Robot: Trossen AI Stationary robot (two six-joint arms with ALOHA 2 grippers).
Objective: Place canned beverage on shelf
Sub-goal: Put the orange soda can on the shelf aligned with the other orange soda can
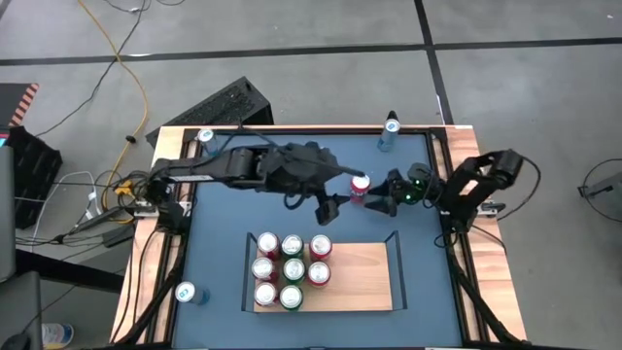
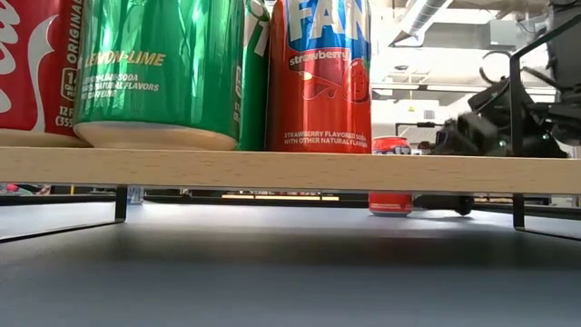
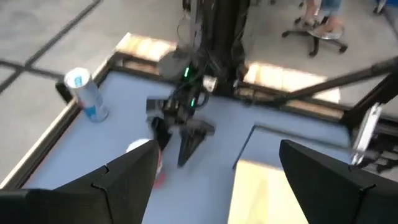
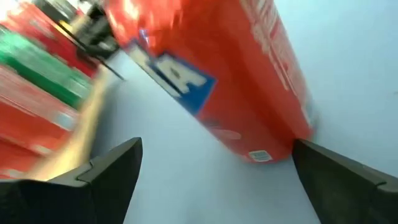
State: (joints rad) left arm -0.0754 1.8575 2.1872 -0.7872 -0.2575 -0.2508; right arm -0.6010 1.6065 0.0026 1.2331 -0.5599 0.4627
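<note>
A red canned beverage stands upright on its base on the blue table, beyond the shelf's far edge; the low view shows the same can behind the board. The light-wood shelf carries several red and green cans on its left half. My right gripper is open just right of the can, which stands beyond its fingertips; I see no touch. My left gripper hangs open above the table just left of the can.
Blue-and-white cans stand at the table's far right, far left and near left. The shelf's right half is bare wood, with black rails at its short ends. Wooden strips frame the table.
</note>
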